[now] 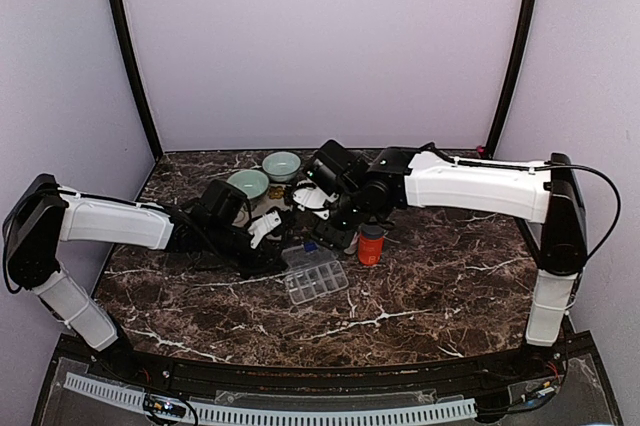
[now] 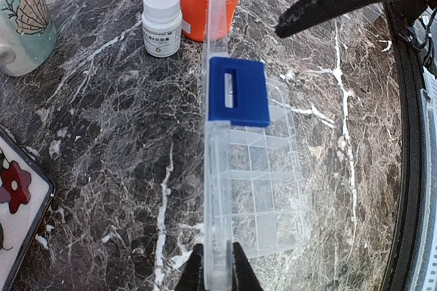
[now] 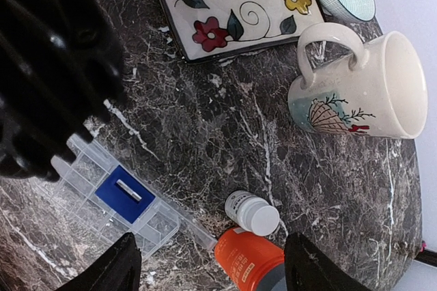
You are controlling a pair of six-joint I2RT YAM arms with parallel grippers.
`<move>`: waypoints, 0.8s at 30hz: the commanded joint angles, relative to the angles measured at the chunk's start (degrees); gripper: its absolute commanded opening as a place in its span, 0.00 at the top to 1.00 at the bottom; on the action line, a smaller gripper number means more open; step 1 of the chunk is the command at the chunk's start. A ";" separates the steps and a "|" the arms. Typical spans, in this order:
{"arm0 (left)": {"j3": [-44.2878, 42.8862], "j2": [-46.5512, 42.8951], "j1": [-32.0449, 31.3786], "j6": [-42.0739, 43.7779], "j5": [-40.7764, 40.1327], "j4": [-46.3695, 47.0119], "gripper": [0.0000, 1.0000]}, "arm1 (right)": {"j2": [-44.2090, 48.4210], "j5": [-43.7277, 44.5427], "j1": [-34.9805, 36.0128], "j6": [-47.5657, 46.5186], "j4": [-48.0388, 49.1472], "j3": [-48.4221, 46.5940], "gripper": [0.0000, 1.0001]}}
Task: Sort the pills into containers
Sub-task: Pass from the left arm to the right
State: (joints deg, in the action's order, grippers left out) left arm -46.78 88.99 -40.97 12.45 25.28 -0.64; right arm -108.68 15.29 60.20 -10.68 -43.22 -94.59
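We find the pill organizer (image 1: 315, 274) mid-counter (image 1: 450, 286), a slotted latch on the edge of its open lid. Just to its far right, the large bottle (image 1: 371, 244) and small bottle (image 2: 162, 21) stand side by side. Bowls (image 1: 281, 164), mug (image 3: 362, 86) and tray (image 3: 232, 11) lie farther back.

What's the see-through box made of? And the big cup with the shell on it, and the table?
The clear box looks like thin hard plastic: you can see the table through its glossy walls. The cup seems glazed ceramic, thick-rimmed, smooth and shiny. The table looks like dark polished marble with white veins, though it could be a printed surface.
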 commanded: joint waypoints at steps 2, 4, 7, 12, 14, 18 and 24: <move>-1.38 -2.07 0.34 2.62 1.69 -2.48 1.00 | -0.80 1.01 1.24 -1.02 1.72 0.74 0.27; -1.38 -2.13 0.34 3.10 1.63 -2.84 1.00 | -0.82 1.34 1.68 -1.09 1.71 1.00 0.27; -1.30 -2.45 0.45 3.75 1.37 -2.99 1.00 | -1.12 1.33 1.91 -1.20 1.54 1.21 0.27; -1.37 -2.77 0.53 4.48 1.36 -3.34 1.00 | -1.78 1.56 2.00 -1.25 1.64 1.69 0.27; -1.46 -2.90 0.54 4.69 1.41 -3.52 1.00 | -1.93 1.79 2.02 -1.28 1.73 1.84 0.27; -2.18 -2.89 0.61 5.34 1.68 -4.33 1.00 | -2.31 2.28 2.02 -1.66 2.49 2.39 0.27; -3.15 -2.79 0.62 6.39 2.27 -5.99 1.00 | -2.76 2.07 2.03 -1.96 3.48 2.83 0.27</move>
State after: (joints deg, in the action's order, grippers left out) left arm -47.70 88.14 -40.60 16.93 25.74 -5.04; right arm -110.13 16.58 61.84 -11.99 -41.50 -92.92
